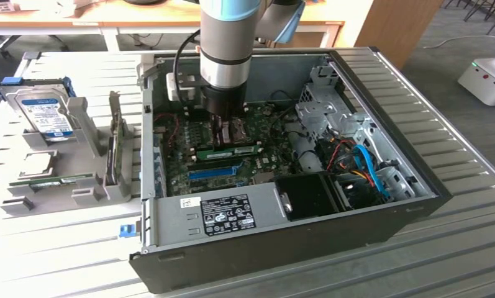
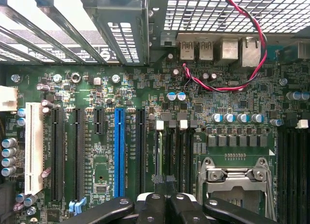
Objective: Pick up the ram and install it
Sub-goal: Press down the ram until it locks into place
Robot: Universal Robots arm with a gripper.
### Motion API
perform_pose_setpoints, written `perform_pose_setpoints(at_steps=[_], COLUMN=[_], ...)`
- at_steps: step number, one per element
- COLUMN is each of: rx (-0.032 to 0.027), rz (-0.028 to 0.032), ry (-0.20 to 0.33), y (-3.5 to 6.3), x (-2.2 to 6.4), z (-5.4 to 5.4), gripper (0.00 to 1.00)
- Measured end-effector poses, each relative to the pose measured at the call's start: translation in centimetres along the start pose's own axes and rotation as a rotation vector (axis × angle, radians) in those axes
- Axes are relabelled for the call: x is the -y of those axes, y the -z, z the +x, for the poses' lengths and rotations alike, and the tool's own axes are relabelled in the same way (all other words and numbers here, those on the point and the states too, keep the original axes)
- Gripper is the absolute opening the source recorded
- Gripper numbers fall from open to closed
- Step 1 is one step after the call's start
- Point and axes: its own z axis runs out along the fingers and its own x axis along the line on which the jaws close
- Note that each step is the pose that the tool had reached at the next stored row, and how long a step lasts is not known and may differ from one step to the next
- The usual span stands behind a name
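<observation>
My gripper (image 1: pixel 228 136) reaches down into the open computer case (image 1: pixel 313 245) and hangs over the motherboard (image 1: pixel 272 162). Its black fingers (image 2: pixel 154 209) are shut together, with nothing clearly between them. A green ram (image 1: pixel 230 151) lies along the memory slots just in front of the fingertips in the exterior view. Whether the fingers touch it I cannot tell. In the wrist view the fingertips point at the black memory slots (image 2: pixel 177 151) with white latches. A second ram (image 1: pixel 55 182) lies in the grey holder (image 1: pixel 81 155) outside the case, at the exterior view's left.
A silver hard drive with a blue label (image 1: pixel 50 115) stands in the holder. On the board, the blue slot (image 2: pixel 119 151) runs beside the memory slots and the metal processor socket (image 2: pixel 237 178) sits on their other side. Orange and blue cables (image 1: pixel 367 167) crowd the case's right end.
</observation>
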Motion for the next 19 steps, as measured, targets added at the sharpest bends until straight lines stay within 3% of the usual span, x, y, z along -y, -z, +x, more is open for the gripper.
perform_pose_setpoints(at_steps=[19], rx=[-0.0001], rz=[-0.0001], ry=[0.000], y=[-0.02], x=[0.00], z=[0.00], gripper=[0.11])
